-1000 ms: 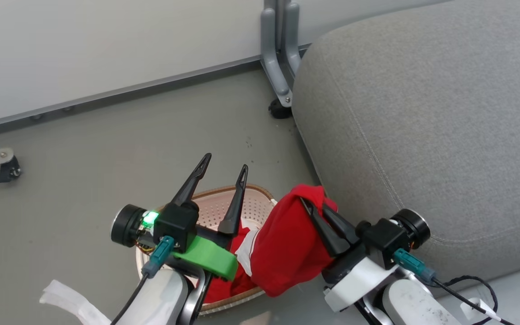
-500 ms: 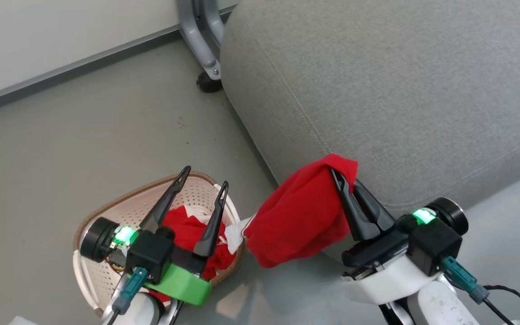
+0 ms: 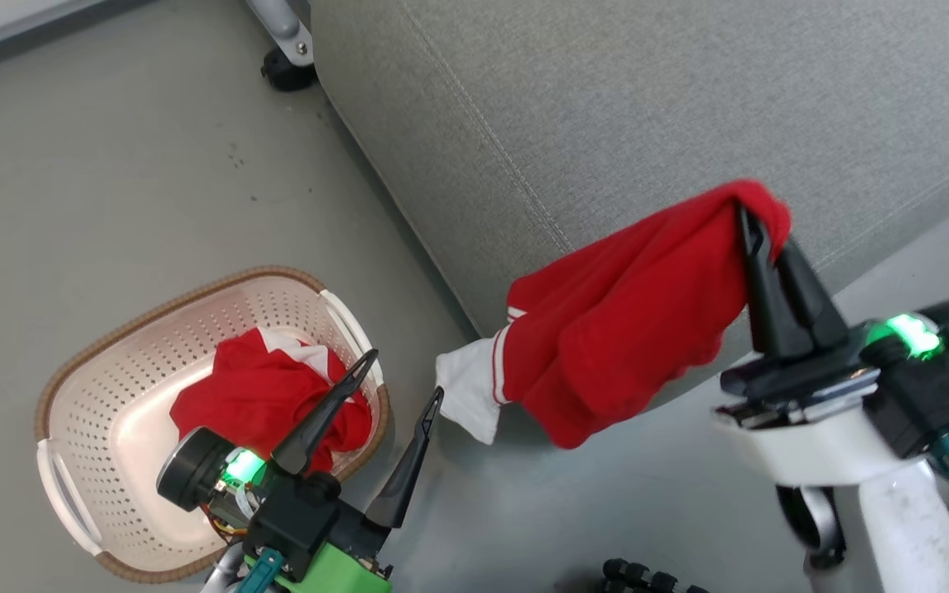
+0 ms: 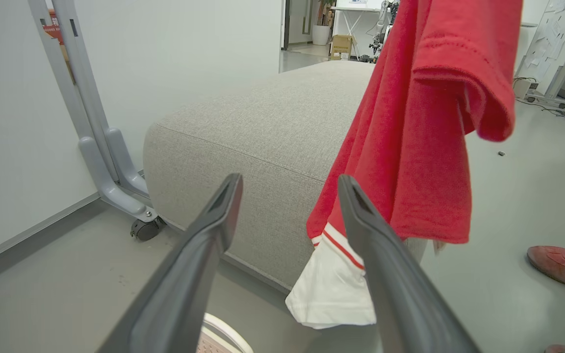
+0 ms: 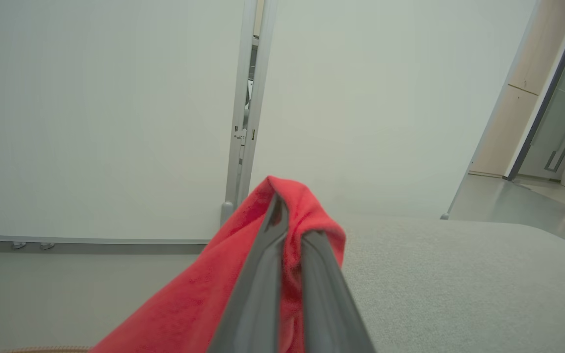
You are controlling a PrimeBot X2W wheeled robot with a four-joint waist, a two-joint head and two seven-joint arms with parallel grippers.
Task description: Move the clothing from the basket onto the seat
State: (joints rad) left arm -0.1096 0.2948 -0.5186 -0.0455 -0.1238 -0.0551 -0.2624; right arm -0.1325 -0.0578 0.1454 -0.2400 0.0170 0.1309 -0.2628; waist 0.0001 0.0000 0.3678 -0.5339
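Seat [image 3: 647, 99]: grey woven cloth, matt, coarse weave. Garment [image 3: 631, 329]: soft red cloth, matt, white cuff. Basket [image 3: 112, 412]: perforated off-white plastic, slight gloss, brown woven-look rim. Floor [image 3: 112, 165]: smooth, faint sheen. Fingers [image 3: 409, 461]: dark, matt, smooth.

We can read no text: the orange sticker [image 4: 53, 25] on the grey post [image 4: 69, 73] and the label on the cardboard box [image 4: 340, 46] are too small.

The right hand [image 5: 292, 218] pinches a fold of red clothing [image 5: 199, 299], with the grey seat [image 5: 459, 284] to its right and a white wall [image 5: 91, 122] behind.
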